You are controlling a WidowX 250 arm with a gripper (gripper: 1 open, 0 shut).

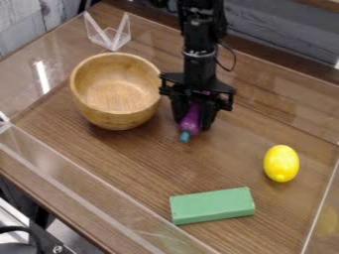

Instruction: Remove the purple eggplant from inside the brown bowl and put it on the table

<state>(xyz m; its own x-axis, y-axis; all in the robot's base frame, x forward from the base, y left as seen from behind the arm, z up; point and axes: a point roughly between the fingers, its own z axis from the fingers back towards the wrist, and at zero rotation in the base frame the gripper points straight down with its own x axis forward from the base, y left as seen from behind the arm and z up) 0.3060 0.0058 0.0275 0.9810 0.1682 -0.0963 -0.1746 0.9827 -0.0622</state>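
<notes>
1. Now I see the gripper (196, 121) pointing straight down, clamped tight on the purple eggplant (193, 123)
2. Eggplant hangs outside the brown bowl (115, 91), just right of it, stem tip at the tabletop (106, 169)

A yellow lemon (281, 163) sits on the right side. A green block (212, 205) lies flat near the front, well apart from the lemon. Clear plastic walls (79, 198) stand around the edges. At the back left is a see-through folded piece (106, 32).
</notes>
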